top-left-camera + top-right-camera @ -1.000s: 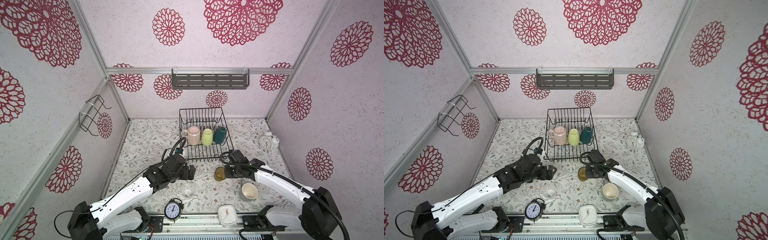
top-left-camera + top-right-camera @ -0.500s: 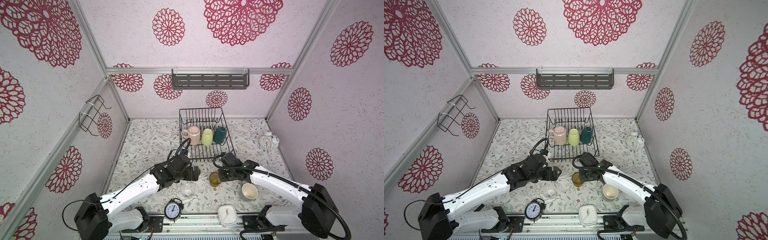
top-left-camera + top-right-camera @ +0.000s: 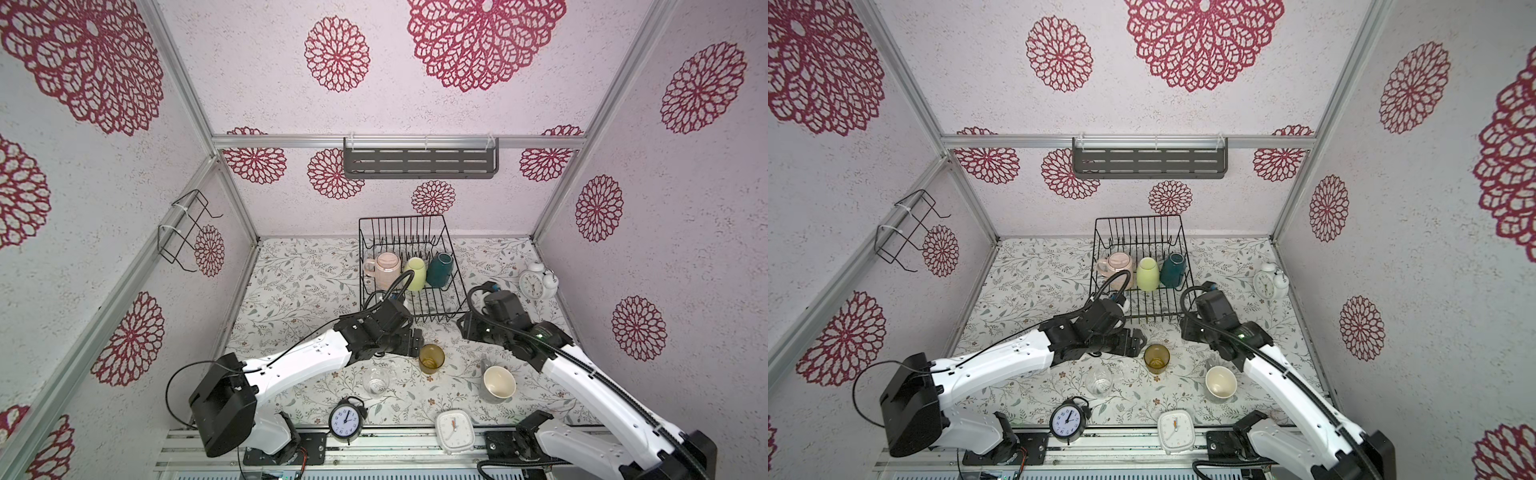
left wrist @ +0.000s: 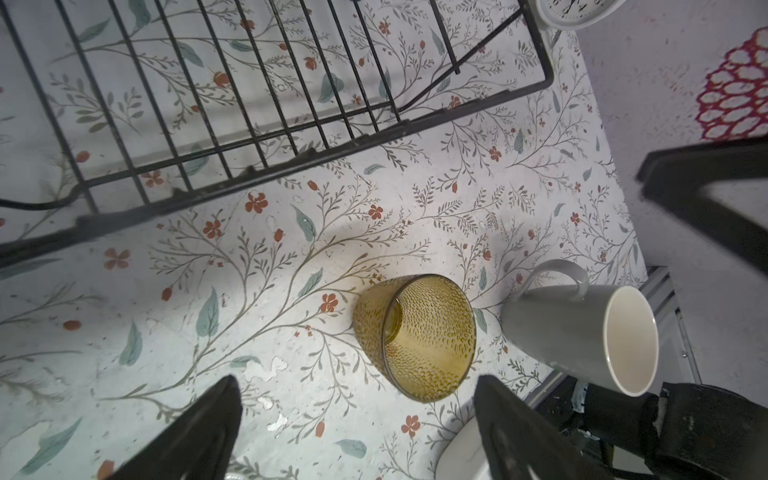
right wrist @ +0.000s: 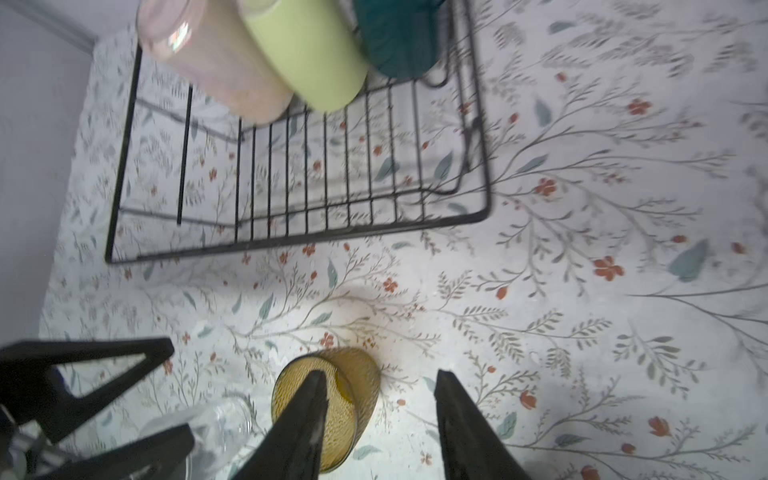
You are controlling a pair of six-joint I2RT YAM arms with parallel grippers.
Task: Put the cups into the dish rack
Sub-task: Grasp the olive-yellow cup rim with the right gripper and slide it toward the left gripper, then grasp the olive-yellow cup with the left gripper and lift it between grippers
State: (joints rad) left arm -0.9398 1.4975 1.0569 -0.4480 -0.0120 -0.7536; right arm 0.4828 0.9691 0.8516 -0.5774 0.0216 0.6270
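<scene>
Near the amber tumbler (image 3: 431, 359) stand a clear glass (image 3: 376, 383) and grey mug (image 3: 498, 384).

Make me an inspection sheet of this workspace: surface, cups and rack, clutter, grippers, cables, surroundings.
Surface: table, floral print, pale blotches.
Job's things: pink mug, yellow-green mug, teal mug in dish rack; amber tumbler, clear glass, grey mug upright on table.
Clutter: black alarm clock, square white clock, twin-bell white clock.
Grippers: left gripper open, facing amber tumbler; right gripper open, empty.
Cables: left arm's cable loops across rack front.
Surroundings: grey shelf, wire holder on walls.
</scene>
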